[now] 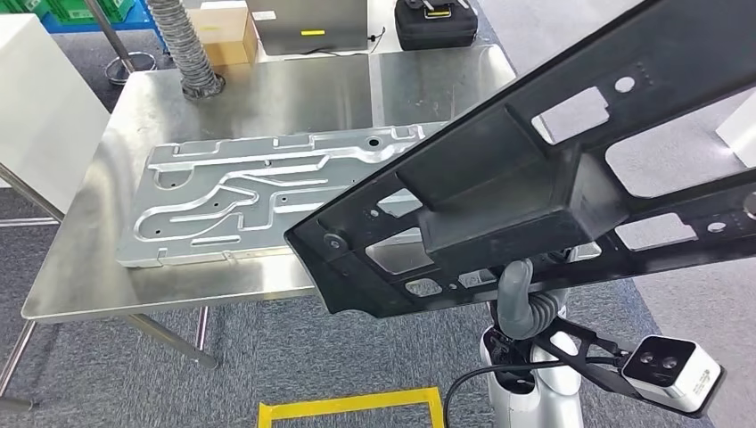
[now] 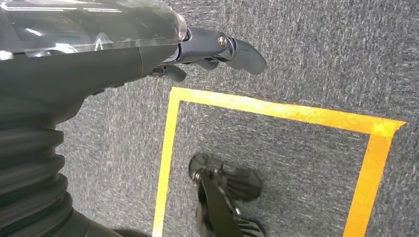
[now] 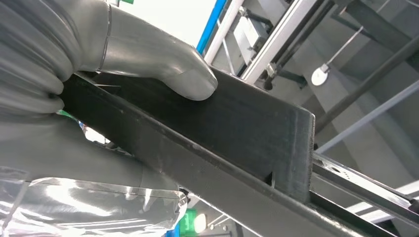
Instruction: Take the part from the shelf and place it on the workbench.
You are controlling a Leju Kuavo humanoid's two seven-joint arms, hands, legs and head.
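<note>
A long black plastic part (image 1: 535, 178) with several cut-outs slants across the head view, its lower end hanging over the front edge of the steel workbench (image 1: 267, 98). My right hand (image 1: 524, 308) grips it from below. In the right wrist view the grey thumb (image 3: 163, 64) presses on the part's flat side (image 3: 237, 133). My left hand (image 2: 207, 49) hangs over the carpet, fingers apart and holding nothing.
A large silver stamped plate (image 1: 250, 196) lies on the workbench. At the bench's back stand a ribbed hose (image 1: 183, 45), a cardboard box (image 1: 223, 31), a grey case (image 1: 308, 25) and a black bag (image 1: 435, 22). Yellow tape (image 1: 352, 406) marks the carpet.
</note>
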